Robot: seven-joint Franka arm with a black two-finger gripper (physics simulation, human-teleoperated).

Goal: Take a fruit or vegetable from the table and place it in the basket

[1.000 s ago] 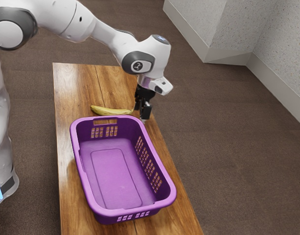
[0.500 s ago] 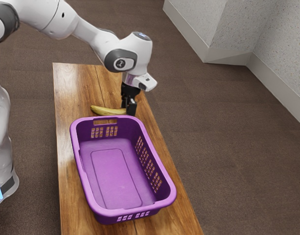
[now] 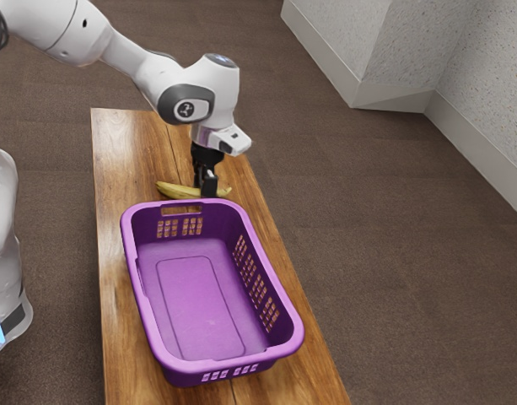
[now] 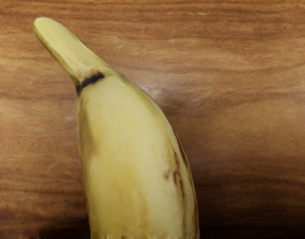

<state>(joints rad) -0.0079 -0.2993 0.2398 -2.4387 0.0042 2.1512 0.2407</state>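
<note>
One banana (image 3: 175, 191) lies on the wooden table (image 3: 127, 148), beside the short end of the purple basket (image 3: 197, 308) and outside of it. I have brought my gripper (image 3: 204, 188) down at the banana, so that a longer part of the fruit shows toward the exterior view's left, and a shorter part toward its right. Whether the jaws are released or clenched on it, I cannot tell from these pictures. In the wrist view I see the narrow tip of the banana, with one dark mark, above the wood
</note>
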